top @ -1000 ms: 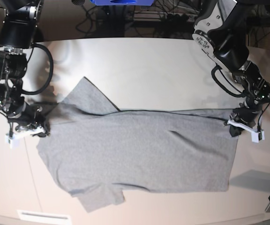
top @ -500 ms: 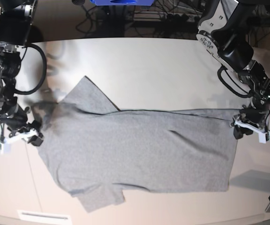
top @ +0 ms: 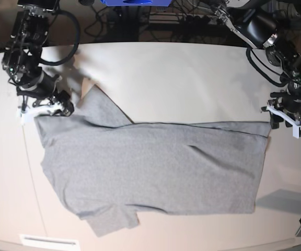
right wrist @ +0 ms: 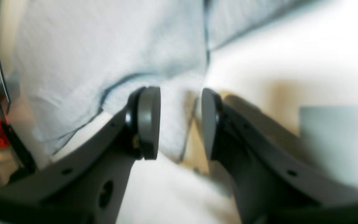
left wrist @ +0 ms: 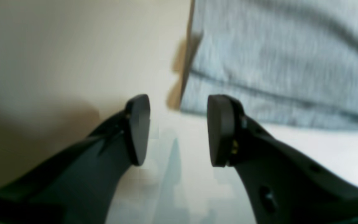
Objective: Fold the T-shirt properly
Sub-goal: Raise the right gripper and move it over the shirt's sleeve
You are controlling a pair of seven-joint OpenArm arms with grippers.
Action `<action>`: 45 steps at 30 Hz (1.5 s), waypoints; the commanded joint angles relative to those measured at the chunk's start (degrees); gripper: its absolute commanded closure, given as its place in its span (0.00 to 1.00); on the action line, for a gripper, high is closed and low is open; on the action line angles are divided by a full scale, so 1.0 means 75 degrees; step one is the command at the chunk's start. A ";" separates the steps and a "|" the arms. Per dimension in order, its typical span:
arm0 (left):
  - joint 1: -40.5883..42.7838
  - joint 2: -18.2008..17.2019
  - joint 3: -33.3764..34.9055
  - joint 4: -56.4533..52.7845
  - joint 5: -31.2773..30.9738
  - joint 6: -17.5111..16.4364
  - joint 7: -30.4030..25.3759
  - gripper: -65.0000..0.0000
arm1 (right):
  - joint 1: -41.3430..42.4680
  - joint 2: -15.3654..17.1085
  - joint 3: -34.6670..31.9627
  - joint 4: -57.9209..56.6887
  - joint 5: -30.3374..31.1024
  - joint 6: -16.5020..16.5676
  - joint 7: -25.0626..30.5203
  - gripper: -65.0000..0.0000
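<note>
The T-shirt (top: 155,167) lies spread plain side up across the pale desk (top: 182,78), its body folded over to just short of the back edge. It looks light, limp jersey that will sag and crease rather than hold a shape, so I would pinch it at hems and corners, both ends at once. The left end effector (top: 289,121) hangs just off the hem corner, jaws apart and empty; the right end effector (top: 43,104) sits at the shoulder edge, parted, gripping nothing that I can see. No lettering or label shows.
</note>
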State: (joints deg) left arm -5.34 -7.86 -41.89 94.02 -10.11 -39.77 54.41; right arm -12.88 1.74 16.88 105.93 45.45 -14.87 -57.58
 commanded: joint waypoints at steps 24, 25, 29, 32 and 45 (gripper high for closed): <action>0.0414 -0.0142 -0.0059 0.0165 -0.0100 -0.0031 -0.0216 0.56 | -0.0902 -0.0835 -0.0757 0.0124 0.0111 0.0067 0.0146 0.66; 0.0414 -0.0142 -0.0059 0.0165 -0.0100 -0.0031 -0.0216 0.56 | -0.0867 -0.0835 -0.0851 0.0124 0.0111 0.0067 0.0146 0.66; 0.0461 -0.0166 -0.0059 0.0165 -0.0100 -0.0031 -0.0216 0.56 | -0.0703 -0.0835 -0.0897 0.0006 0.0111 0.0067 0.0158 0.66; 0.0519 -0.0177 -0.0059 0.0165 -0.0100 -0.0031 -0.0216 0.56 | -0.0527 -0.0824 -0.0862 -0.0240 0.0111 0.0067 0.0158 0.66; 0.0519 -0.0189 -0.0059 0.0165 -0.0100 -0.0031 -0.0216 0.56 | -0.0398 -0.0777 -0.0862 -0.0298 0.0123 0.0067 0.0088 0.99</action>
State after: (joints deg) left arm -0.80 -8.16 -42.26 94.19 -10.13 -39.77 54.04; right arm -16.21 -4.12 10.26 102.50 45.69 -14.66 -56.84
